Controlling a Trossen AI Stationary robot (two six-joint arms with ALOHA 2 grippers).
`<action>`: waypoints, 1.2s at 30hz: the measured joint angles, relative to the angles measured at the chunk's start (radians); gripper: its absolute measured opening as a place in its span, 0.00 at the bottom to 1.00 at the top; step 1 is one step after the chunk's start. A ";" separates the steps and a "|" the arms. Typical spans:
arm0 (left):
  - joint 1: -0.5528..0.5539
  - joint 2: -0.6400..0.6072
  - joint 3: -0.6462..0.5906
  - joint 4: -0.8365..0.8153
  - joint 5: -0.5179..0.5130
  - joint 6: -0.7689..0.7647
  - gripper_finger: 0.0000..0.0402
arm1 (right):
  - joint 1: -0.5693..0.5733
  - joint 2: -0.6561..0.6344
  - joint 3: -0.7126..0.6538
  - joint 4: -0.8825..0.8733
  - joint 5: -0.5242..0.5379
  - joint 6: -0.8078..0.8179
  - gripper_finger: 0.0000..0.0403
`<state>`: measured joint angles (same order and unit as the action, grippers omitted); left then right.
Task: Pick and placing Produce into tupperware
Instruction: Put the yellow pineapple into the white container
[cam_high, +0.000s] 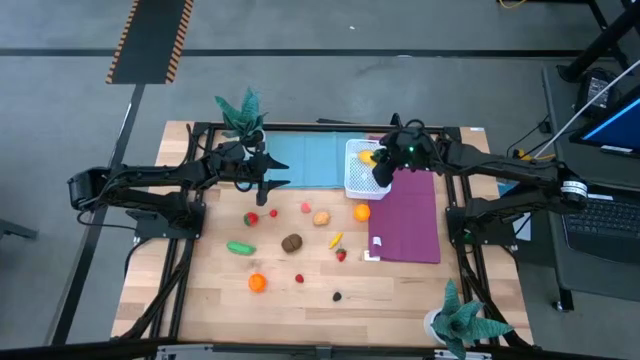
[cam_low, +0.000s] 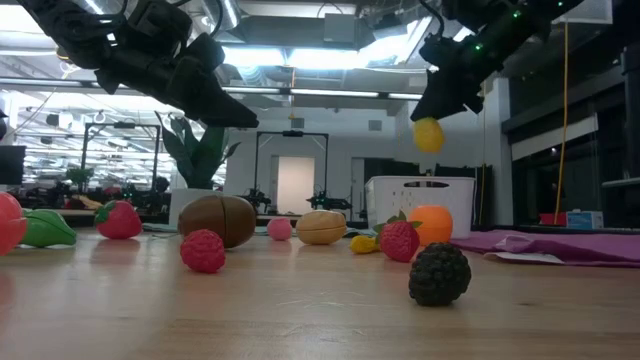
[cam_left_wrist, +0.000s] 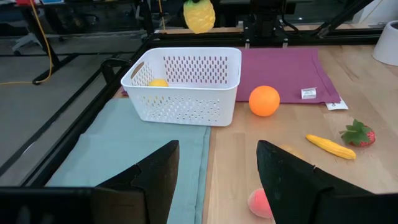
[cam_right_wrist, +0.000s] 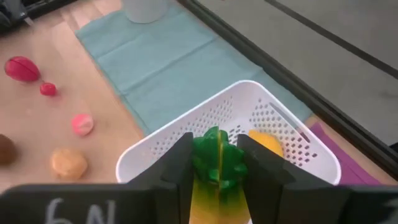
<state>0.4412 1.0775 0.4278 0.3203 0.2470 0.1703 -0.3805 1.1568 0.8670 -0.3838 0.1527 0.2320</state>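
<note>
The tupperware (cam_high: 360, 178) is a white perforated basket at the table's far middle, between a blue mat and a purple mat; a yellow piece (cam_right_wrist: 268, 143) lies inside it. My right gripper (cam_right_wrist: 214, 163) hangs above it, shut on a yellow toy fruit with a green leafy top (cam_left_wrist: 199, 16). My left gripper (cam_left_wrist: 214, 180) stands open over the blue mat's near edge, left of the basket, with nothing between its fingers. Loose produce lies on the wood: an orange (cam_high: 362, 212), a brown piece (cam_high: 291, 242), a green piece (cam_high: 241, 248) and a dark berry (cam_low: 440, 273). My right gripper pinches the yellow fruit between its two fingers, one on each side of it near the green leafy end (cam_right_wrist: 214, 149). The fingers slant down from the table's right. The fruit (cam_low: 428, 134) hangs clear in the air above the basket.
The blue mat (cam_high: 305, 160) lies left of the basket and the purple mat (cam_high: 410, 215) to its right. Teal potted plants stand at the far left (cam_high: 243, 108) and near right (cam_high: 462, 318). Several more small pieces lie across the table's middle, among them a strawberry (cam_high: 341, 255).
</note>
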 joint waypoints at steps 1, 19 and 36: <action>0.000 0.000 0.000 0.000 0.000 0.000 0.52 | -0.002 0.000 0.000 0.001 0.000 -0.001 0.26; 0.000 0.000 0.000 -0.061 0.000 -0.004 0.52 | -0.118 0.257 -0.008 0.112 0.012 -0.106 0.26; 0.000 0.000 0.000 -0.061 0.000 -0.002 0.52 | -0.168 0.338 -0.009 0.113 -0.032 -0.130 0.26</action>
<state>0.4408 1.0775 0.4278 0.2588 0.2474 0.1680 -0.5480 1.4948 0.8581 -0.2707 0.1207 0.1020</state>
